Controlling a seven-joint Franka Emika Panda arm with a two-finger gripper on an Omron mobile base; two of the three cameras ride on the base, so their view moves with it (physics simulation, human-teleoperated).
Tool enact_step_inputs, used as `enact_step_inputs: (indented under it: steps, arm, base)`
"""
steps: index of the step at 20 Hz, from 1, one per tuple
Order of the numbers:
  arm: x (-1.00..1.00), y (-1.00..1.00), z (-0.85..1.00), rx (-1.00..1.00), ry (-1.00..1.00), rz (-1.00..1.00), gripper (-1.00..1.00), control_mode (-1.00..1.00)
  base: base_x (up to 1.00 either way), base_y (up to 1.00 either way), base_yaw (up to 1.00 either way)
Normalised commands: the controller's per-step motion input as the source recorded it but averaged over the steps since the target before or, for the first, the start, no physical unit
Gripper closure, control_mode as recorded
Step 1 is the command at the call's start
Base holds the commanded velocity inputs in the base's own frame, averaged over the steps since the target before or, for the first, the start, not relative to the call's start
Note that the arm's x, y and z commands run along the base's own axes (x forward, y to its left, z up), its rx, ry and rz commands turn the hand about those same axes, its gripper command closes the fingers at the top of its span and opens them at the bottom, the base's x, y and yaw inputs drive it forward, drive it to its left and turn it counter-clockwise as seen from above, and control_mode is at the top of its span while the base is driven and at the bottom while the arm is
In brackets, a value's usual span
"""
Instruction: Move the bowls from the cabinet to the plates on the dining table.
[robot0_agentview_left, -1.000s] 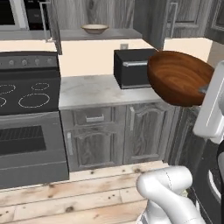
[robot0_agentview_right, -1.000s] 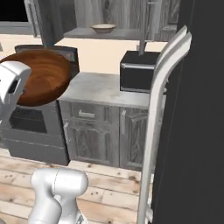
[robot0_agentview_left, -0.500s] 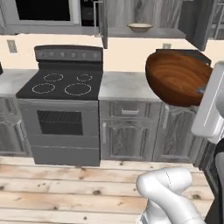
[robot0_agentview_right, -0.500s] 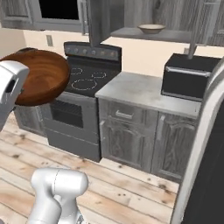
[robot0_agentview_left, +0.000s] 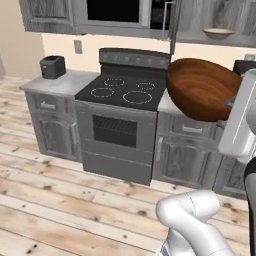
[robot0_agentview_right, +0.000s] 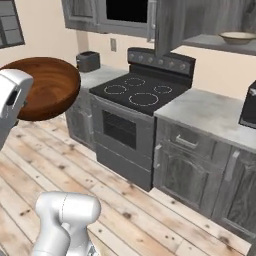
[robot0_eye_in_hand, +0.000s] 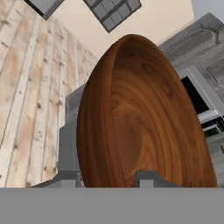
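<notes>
My gripper (robot0_agentview_left: 231, 103) is shut on the rim of the deep reddish-brown wooden bowl (robot0_agentview_left: 202, 89), holding it tilted in the air in front of the counter. In the right base view the same bowl (robot0_agentview_right: 47, 87) hangs at the left beside my white hand (robot0_agentview_right: 12, 100). Seen from the hand, the bowl (robot0_eye_in_hand: 140, 118) stands on edge right above the finger tips (robot0_eye_in_hand: 151, 177). The pale cream bowl (robot0_agentview_left: 218, 33) rests on the open grey cabinet's shelf (robot0_agentview_right: 220, 44) at the upper right. The plates and the dining table are out of view.
A black stove with ring burners (robot0_agentview_left: 125, 92) stands straight ahead between grey counters. A small dark toaster (robot0_agentview_left: 52, 66) sits on the left counter. An open cabinet door (robot0_agentview_left: 172, 25) hangs above the stove's right side. Light wooden floor (robot0_agentview_left: 60, 200) stretches to the left.
The whole scene has slid to the right in both base views, so the base has moved; the stove is now in the middle. The wooden bowl stays in my gripper.
</notes>
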Motion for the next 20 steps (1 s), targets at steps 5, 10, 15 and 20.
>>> enact_step_inputs:
  steps: [5, 10, 15, 20]
  arm:
    - [0.00, 0.00, 0.00, 0.00, 0.00, 0.00, 1.00, 1.00]
    - [0.00, 0.00, 0.00, 0.00, 0.00, 0.00, 1.00, 1.00]
    - [0.00, 0.00, 0.00, 0.00, 0.00, 0.00, 1.00, 1.00]
    - [0.00, 0.00, 0.00, 0.00, 0.00, 0.00, 1.00, 1.00]
  base:
    - [-0.14, 0.42, 0.45]
    - [-0.04, 0.44, 0.43]
    - [0.07, 0.42, 0.38]
    - [0.21, 0.41, 0.34]
